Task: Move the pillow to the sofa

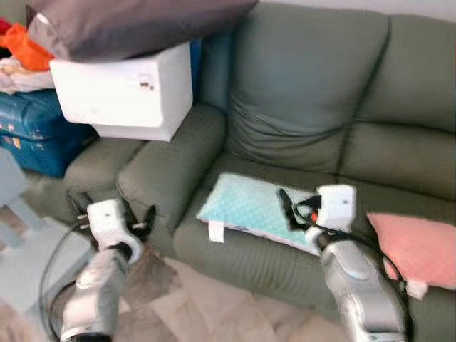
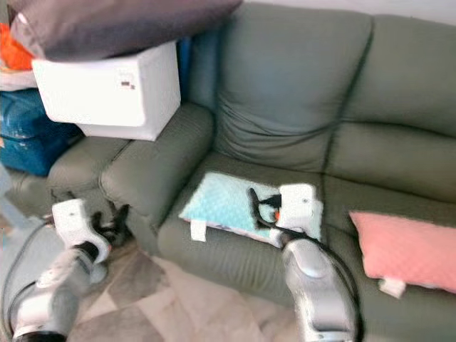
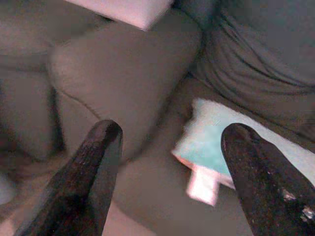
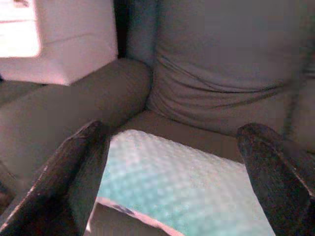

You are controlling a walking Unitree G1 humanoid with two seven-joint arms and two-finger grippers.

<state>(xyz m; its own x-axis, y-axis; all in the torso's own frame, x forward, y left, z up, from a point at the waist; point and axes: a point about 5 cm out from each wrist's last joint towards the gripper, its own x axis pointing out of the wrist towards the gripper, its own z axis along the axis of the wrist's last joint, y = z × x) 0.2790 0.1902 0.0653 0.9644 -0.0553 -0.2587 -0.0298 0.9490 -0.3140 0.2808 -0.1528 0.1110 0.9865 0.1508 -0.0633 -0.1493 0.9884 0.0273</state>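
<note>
Left eye view first, nearest the camera: the left gripper [image 1: 140, 226] hangs low at about 8 o'clock, in front of the sofa's armrest [image 1: 174, 160], fingers spread and holding nothing. Just beyond, at 5 o'clock, the right gripper [image 1: 290, 206] hovers over the near edge of the teal pillow [image 1: 249, 206], its fingers parted wide with nothing between them. And the pillow lies flat on the sofa [image 1: 306, 92] seat, white tag hanging off the front edge, so the placing looks done, by my read. To finish cleanly, I'd lift the right gripper straight up and back so the fingers don't snag the cover or drag it toward the seat's lip. Off at 3 o'clock a pink cushion [image 1: 417, 249] rests on the next seat, apart from the teal one. Farther back at 11 o'clock, a white box [image 1: 125, 89] sits on the armrest with a dark cushion [image 1: 135, 25] on top.
</note>
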